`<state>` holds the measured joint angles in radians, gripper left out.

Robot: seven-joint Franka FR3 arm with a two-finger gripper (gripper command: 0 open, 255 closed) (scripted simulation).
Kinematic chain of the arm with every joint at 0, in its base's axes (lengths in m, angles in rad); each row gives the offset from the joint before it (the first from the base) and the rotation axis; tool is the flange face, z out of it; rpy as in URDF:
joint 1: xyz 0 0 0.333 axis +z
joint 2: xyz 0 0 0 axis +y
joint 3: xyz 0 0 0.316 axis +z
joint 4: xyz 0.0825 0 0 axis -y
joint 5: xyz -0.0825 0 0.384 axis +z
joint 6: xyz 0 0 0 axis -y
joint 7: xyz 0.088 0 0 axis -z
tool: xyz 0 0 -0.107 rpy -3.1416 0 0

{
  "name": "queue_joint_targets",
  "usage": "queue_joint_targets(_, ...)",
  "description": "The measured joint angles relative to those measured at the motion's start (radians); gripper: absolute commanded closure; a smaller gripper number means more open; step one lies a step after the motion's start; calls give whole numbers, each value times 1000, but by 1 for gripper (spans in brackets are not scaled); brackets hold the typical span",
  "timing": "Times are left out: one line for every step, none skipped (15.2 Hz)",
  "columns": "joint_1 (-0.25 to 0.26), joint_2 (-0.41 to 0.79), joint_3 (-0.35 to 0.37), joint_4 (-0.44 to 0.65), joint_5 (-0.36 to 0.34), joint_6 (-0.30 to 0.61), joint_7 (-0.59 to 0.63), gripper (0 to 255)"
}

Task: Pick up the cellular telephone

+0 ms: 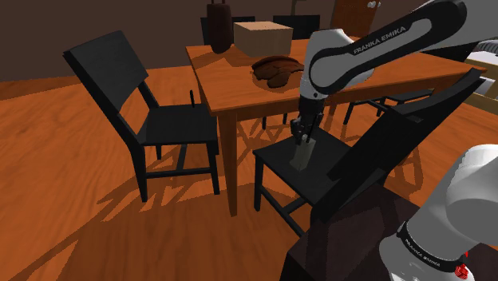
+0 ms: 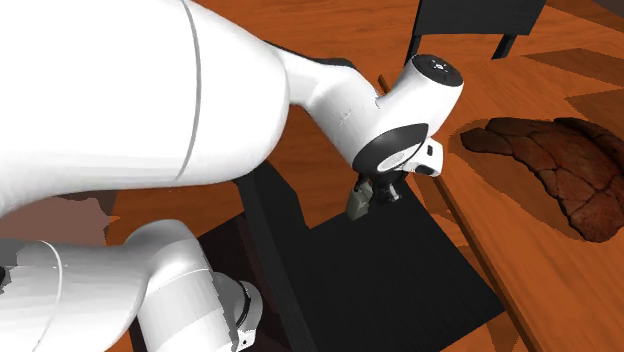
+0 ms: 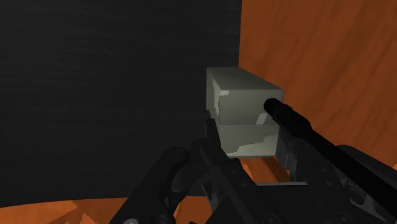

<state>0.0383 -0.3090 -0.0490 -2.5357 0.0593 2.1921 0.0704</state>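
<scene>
From my station I see the gripper (image 1: 304, 134) pointing down over the black chair (image 1: 323, 177) that stands just beside the wooden table (image 1: 231, 94). Its jaws are clenched on the cellular telephone (image 1: 303, 154), which is drawn as a plain grey-green block. In the wrist view the telephone sits clasped between the two black fingers (image 3: 298, 122), with the dark seat and a strip of orange wood floor (image 3: 318, 57) beyond it. The phone stands upright near the edge of the seat, and I cannot tell whether its lower end touches the seat or hangs just clear. On the table lie a flat brown ribbed object (image 1: 275, 70) and a cardboard box (image 1: 262, 36). A second black chair (image 1: 148, 120) stands at the shoulder view's left.
</scene>
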Motion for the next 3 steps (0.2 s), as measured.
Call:
queue_joint_targets(0,-7,1,12,-1,-18,2,255)
queue_joint_targets(0,-15,1,17,-2,-32,4,255)
queue_joint_targets(0,-19,1,21,-2,-40,5,255)
